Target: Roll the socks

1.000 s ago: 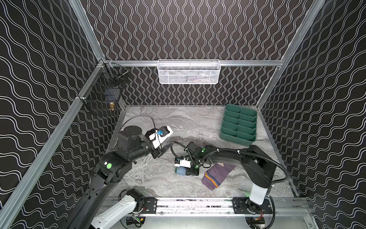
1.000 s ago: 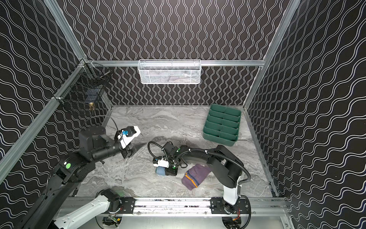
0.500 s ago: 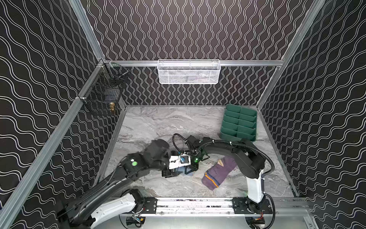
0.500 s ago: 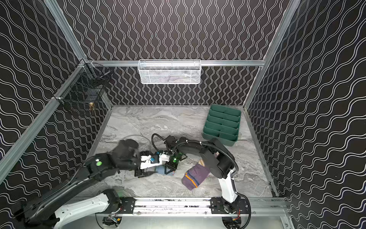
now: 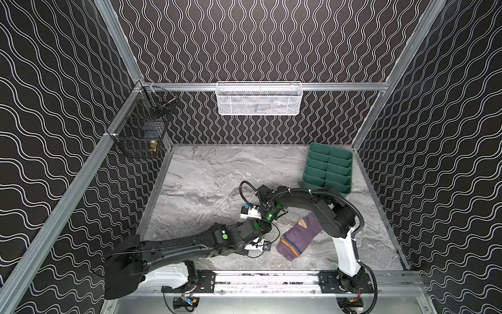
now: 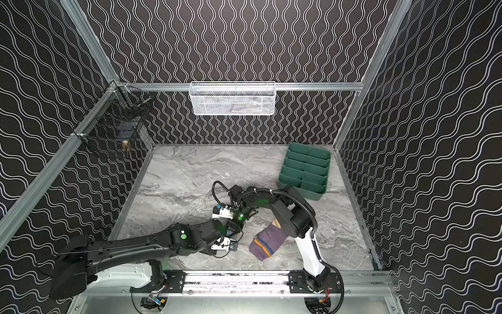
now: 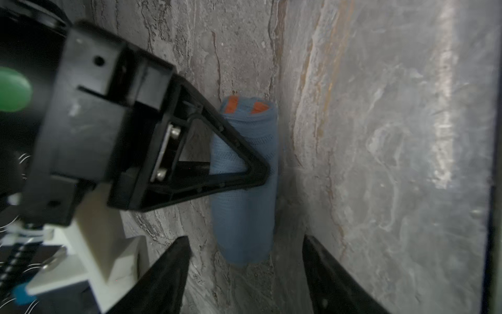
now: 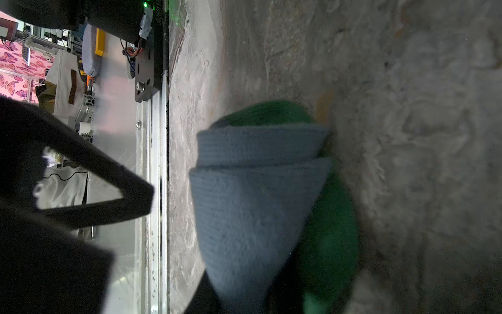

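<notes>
The socks both lie on the near part of the grey marbled table (image 5: 217, 176), just beyond the metal rail (image 5: 271, 280) that carries my two arms. Nearest me, the light blue ribbed sock (image 7: 244, 217) is rolled into a tight cylinder resting on the stone. Orange stripes show at one end, and the green toe (image 8: 331, 217) bulges from the other. My left gripper (image 7: 245, 239) is open: its two black fingers (image 7: 173, 266) stand on either side of one end of the roll, with bare table between each finger and the fabric. My right gripper (image 7: 263, 174) reaches in from the far side and is clamped narrow on the middle of the roll, its black triangular frame lying across the blue knit. In both top views the two grippers crowd over the roll and hide most of it. Just to the right, the purple ribbed sock (image 5: 298, 239) (image 6: 267, 242) lies flat and unrolled. It has orange and navy stripes towards its near end and a tan patch beside my right arm, which crosses above its far end. Further back on the right stands a dark green plastic tray (image 5: 328, 168) with rows of compartments, well apart from both socks. A black wire basket (image 5: 141, 130) hangs on the left wall, and a white mesh basket (image 5: 258, 99) hangs on the back wall.
</notes>
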